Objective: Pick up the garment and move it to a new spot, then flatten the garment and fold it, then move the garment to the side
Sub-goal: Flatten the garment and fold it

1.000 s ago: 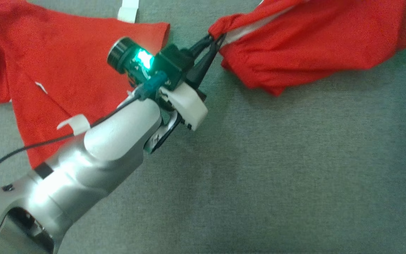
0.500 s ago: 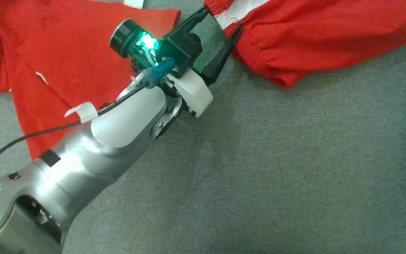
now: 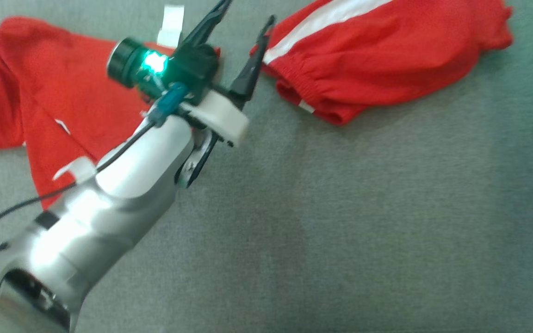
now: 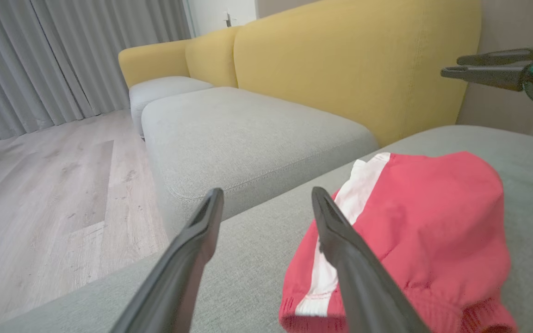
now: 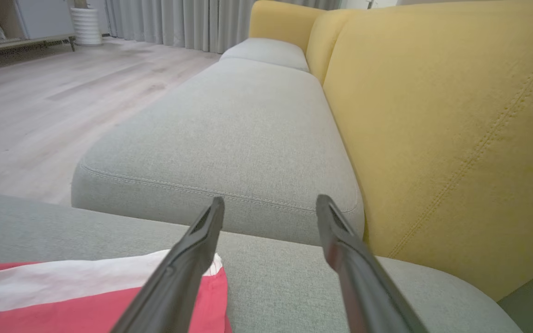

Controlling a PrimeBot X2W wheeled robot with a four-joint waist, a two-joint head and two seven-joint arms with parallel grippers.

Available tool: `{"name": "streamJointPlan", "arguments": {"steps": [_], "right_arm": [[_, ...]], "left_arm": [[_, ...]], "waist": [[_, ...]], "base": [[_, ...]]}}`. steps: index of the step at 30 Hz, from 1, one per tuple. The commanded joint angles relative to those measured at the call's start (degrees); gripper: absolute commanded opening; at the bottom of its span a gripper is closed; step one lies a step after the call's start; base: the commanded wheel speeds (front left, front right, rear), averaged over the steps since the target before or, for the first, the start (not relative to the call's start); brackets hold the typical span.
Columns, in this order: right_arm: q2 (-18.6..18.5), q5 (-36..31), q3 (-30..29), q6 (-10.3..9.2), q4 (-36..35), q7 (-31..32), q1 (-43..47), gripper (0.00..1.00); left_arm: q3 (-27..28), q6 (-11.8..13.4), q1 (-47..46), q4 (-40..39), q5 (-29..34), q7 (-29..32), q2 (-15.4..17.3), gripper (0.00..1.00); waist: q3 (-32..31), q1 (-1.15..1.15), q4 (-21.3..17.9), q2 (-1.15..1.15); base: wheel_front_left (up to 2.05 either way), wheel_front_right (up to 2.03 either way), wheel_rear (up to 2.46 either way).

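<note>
Just two red garments (image 3: 382, 60) (image 3: 53, 92) — four dark fingers (image 4: 340, 249) (image 5: 188, 259), apart.

The red fabric garment with a white side stripe (image 3: 387, 60) lies folded over and loosely bunched on the grey fabric cushion (image 3: 340, 208), far and to the right. Its gathered elastic edge faces left, and the stripe runs along its far side.
</note>
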Motion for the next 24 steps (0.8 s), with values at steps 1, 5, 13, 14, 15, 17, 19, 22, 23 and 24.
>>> {"name": "streamJointPlan", "arguments": {"steps": [1,5,13,14,15,17,19,22,23,24], "right_arm": [[0.24,0.83,0.13,-0.04,-2.16,-0.86,1.96,1.0],[0.21,3.56,-1.07,-0.04,-6.82,-1.56,6.51,1.0],[1.82,3.73,-9.38,-0.04,-21.98,-1.67,21.97,1.0],[2.61,3.45,-10.93,-0.04,-23.75,-1.67,24.38,1.0],[3.71,3.28,-12.3,-0.04,-25.52,-1.67,26.92,1.0],[4.69,2.63,-13.29,-0.04,-27.26,-1.68,29.47,1.0],[6.8,1.12,-15.55,-0.04,-30.66,-1.68,34.49,1.0],[10.77,-0.93,-18.78,-0.04,-35.08,-1.68,41.81,1.0],[12.15,-1.71,-19.74,-0.04,-36.39,-1.68,44.04,1.0],[13.67,-2.25,-20.63,-0.04,-37.58,-1.68,46.15,1.0]], "left_arm": [[2.71,0.73,-0.4,-1.81,-0.34,-0.73,1.81,1.0],[5.69,2.59,3.45,-4.33,-0.93,-1.38,3.2,1.0],[14.35,5.67,15.68,-12.94,2.43,-1.56,5.43,1.0],[15.37,5.85,17.71,-13.79,3.04,-1.56,5.47,1.0],[16.38,5.94,19.8,-14.61,3.63,-1.56,5.41,1.0],[17.39,6.04,21.84,-15.37,4.33,-1.56,5.32,1.0],[19.13,6.25,25.87,-16.45,5.98,-1.57,4.94,1.0],[22.19,6.13,31.93,-17.77,7.8,-1.57,3.47,1.0],[23.4,6.08,33.9,-18.11,8.29,-1.57,2.86,1.0],[24.68,5.99,35.79,-18.46,8.87,-1.57,2.22,1.0]], "waist": [[-3.17,0.01,-1.52,0.0],[-6.79,0.01,-2.82,0.0],[-12.78,0.01,-4.75,0.0],[-13.39,0.01,-5.0,0.0],[-13.98,0.01,-5.28,0.0],[-14.52,0.01,-5.53,0.0],[-15.49,0.01,-5.92,0.0],[-16.72,0.01,-6.49,0.0],[-16.99,0.01,-6.68,0.0],[-17.28,0.01,-6.87,0.0]], "base": [[0.0,0.0,0.0],[0.0,0.0,0.0],[0.0,0.0,0.0],[0.0,0.0,0.0],[0.0,0.0,0.0],[0.0,0.0,0.0],[0.0,0.0,0.0],[0.0,0.0,0.0],[0.0,0.0,0.0],[0.0,0.0,0.0]]}}
